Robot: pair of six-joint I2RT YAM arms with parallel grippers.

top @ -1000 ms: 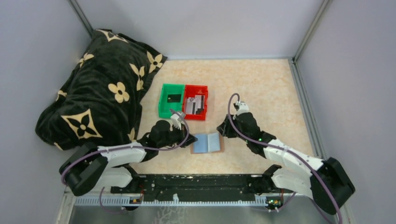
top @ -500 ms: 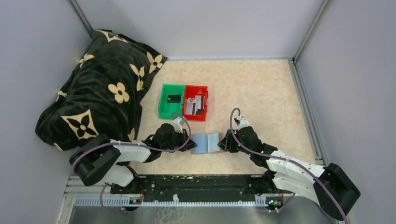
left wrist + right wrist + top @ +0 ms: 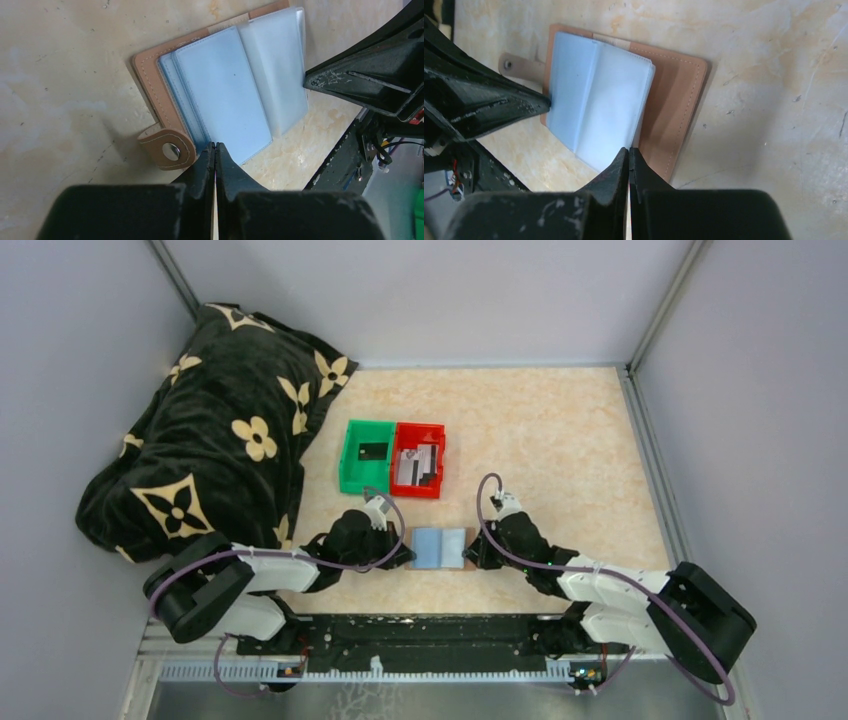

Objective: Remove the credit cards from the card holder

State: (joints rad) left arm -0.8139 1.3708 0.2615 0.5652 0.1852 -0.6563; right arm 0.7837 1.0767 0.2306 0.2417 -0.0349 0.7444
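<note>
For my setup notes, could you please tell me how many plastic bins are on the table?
2. The green bin sits left of the red bin, side by side, beyond the open card holder. The dark blanket could hide others.

The card holder [image 3: 152, 80] looks like matt, stitched tan leather (smooth, faintly glossy blue inside).

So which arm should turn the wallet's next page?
Probably right: the right gripper, shut, sits at the wallet pages where they lift off the cover. The left gripper, also shut, sits down by the snap tab.
</note>
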